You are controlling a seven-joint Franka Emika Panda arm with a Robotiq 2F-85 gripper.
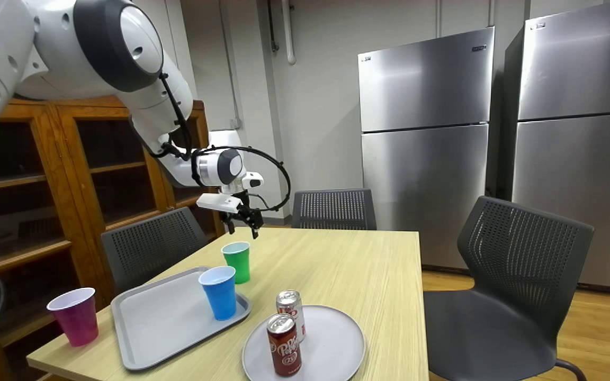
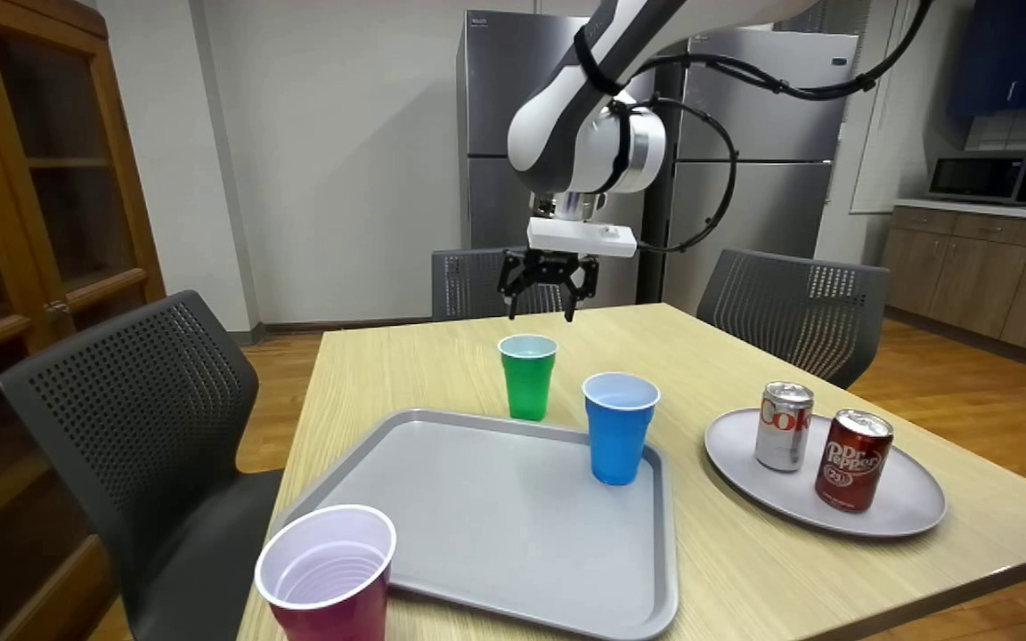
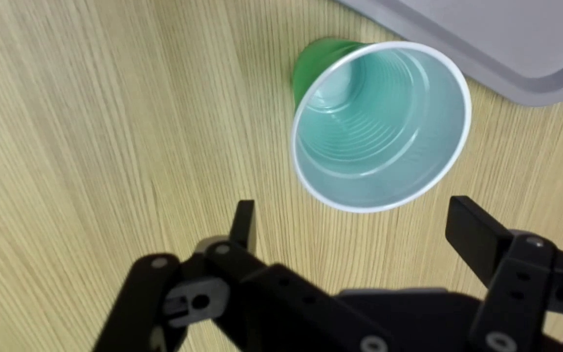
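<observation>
My gripper is open and empty, its two black fingers apart, in both exterior views [image 1: 242,230] [image 2: 541,312] and the wrist view [image 3: 352,217]. It hangs above the table, a little higher than the green cup. The green cup [image 1: 238,269] [image 2: 528,385] stands upright on the table and is nearest to the gripper. In the wrist view the empty green cup [image 3: 379,127] lies just ahead of the fingertips, untouched. A blue cup [image 1: 221,299] [image 2: 617,441] stands upright on a grey tray [image 1: 157,317] [image 2: 495,499]. The tray's corner [image 3: 506,29] shows beside the green cup.
A purple cup [image 1: 77,324] [image 2: 330,619] stands near the tray. A round plate [image 1: 339,338] [image 2: 909,512] holds a Diet Coke can [image 1: 298,313] [image 2: 782,436] and a Dr Pepper can [image 1: 285,349] [image 2: 850,467]. Chairs [image 1: 501,328] [image 2: 148,445] surround the table [image 1: 358,275]. Fridges [image 1: 427,174] stand behind.
</observation>
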